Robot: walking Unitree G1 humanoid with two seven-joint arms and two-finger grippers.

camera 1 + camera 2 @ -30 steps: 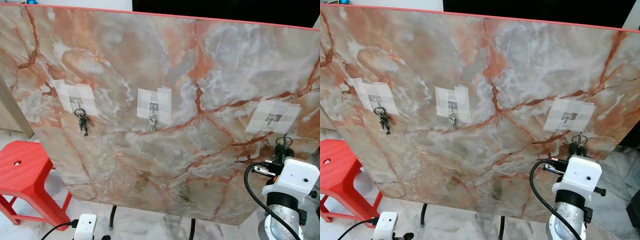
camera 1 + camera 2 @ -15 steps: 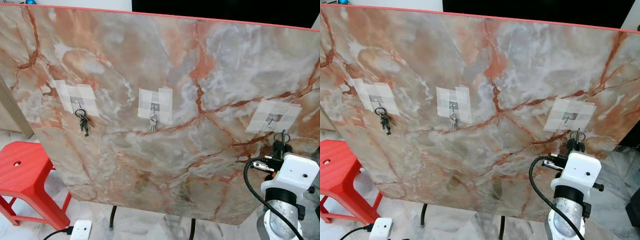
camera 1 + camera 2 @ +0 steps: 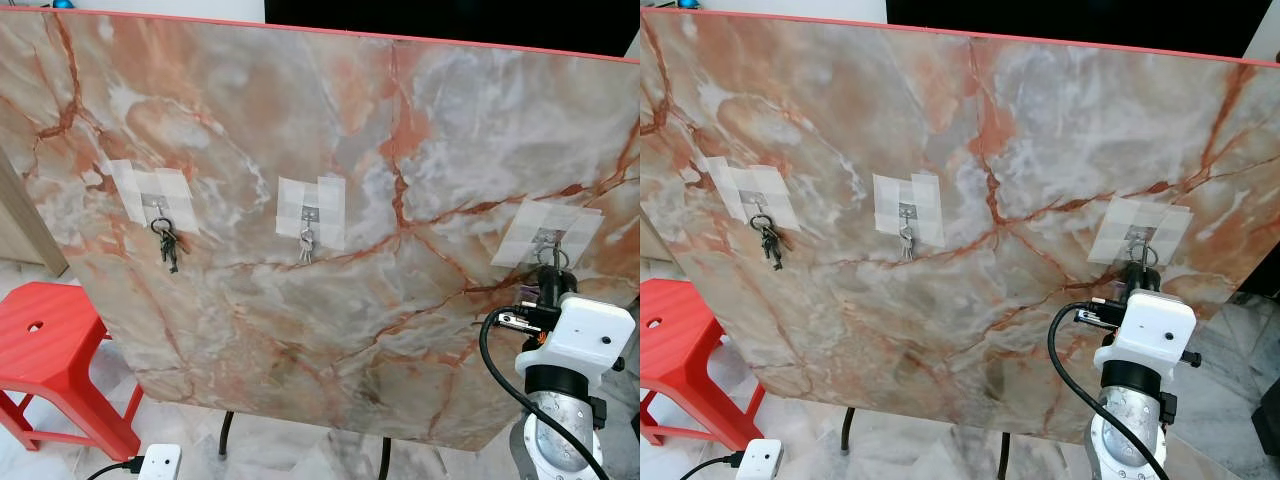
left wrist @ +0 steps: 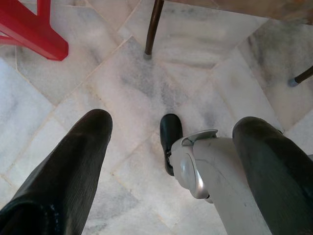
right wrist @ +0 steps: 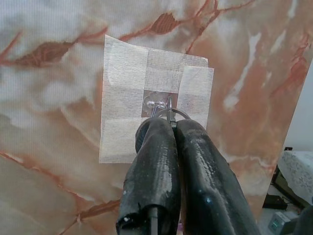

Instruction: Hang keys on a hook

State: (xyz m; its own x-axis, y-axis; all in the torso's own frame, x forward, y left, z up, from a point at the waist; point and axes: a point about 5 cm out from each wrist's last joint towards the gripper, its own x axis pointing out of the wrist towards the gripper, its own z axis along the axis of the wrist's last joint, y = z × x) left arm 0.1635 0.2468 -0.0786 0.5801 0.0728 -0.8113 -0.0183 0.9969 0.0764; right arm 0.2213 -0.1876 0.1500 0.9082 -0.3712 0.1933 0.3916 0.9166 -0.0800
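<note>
A marbled board [image 3: 330, 150] leans before me with three taped metal hooks. One bunch of keys [image 3: 167, 243] hangs on the left hook and another bunch of keys [image 3: 305, 246] on the middle hook. My right gripper [image 3: 551, 276] is raised to the right hook [image 3: 545, 238] and is shut on a key ring [image 5: 173, 113]. In the right wrist view the thin ring sticks out past the closed fingertips [image 5: 159, 128] and touches the hook [image 5: 155, 104] on its white tape patch; whether it is over the hook I cannot tell. My left gripper [image 4: 173, 122] hangs open above the floor.
A red plastic stool [image 3: 45, 350] stands at the lower left, beside the board. Dark metal legs [image 3: 226, 432] hold the board over a marble tile floor [image 4: 122, 78]. My own foot [image 4: 171, 142] is below the left gripper.
My right gripper has risen and shifted slightly left with the key ring, from below the right hook's tape patch up to the hook. The left wrist has dropped lower in view.
</note>
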